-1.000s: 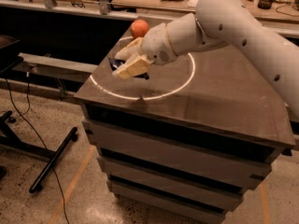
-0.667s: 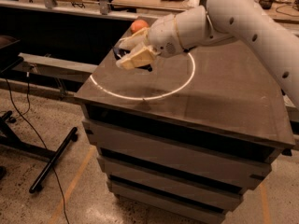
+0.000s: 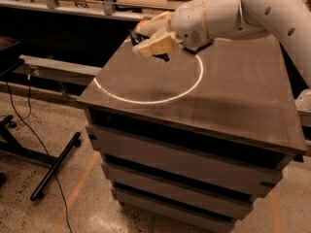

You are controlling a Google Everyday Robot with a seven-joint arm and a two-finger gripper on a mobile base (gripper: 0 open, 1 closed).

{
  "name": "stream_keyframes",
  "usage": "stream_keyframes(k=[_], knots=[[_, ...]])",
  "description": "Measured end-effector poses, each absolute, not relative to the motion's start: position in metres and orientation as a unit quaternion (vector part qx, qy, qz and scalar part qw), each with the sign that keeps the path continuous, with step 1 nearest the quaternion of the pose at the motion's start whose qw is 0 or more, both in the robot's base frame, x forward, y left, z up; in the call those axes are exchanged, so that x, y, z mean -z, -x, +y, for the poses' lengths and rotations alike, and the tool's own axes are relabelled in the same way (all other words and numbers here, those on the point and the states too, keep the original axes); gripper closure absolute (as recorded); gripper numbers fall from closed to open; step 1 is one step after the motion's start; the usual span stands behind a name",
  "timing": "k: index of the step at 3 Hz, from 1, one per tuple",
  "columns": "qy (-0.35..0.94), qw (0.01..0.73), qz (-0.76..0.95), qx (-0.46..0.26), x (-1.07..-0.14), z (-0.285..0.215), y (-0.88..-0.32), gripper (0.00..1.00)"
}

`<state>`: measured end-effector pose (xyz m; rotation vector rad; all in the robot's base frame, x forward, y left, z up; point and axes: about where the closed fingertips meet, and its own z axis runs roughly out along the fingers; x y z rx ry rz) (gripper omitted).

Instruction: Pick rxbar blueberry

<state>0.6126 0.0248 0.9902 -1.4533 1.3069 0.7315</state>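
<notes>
Up over the table [image 3: 233,96], gripper [image 3: 138,39] pinches the rxbar blueberry [image 3: 133,34] (orange [image 3: 144,21] just behind).

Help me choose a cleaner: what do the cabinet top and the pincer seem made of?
Cabinet top: probably matte brown laminate or painted wood; it looks flat and dull, with barely any sheen. Pincer, above the top's far left corner: likely smooth tan plastic, with soft highlights.

Gripper [image 3: 141,39] over the table's [image 3: 233,96] far-left corner
</notes>
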Motion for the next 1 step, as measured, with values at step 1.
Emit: stream_keyframes(k=[1], knots=[[0.602, 0.503, 0.541, -0.303, -0.9902, 0.0248, -0.6126, 1.00]])
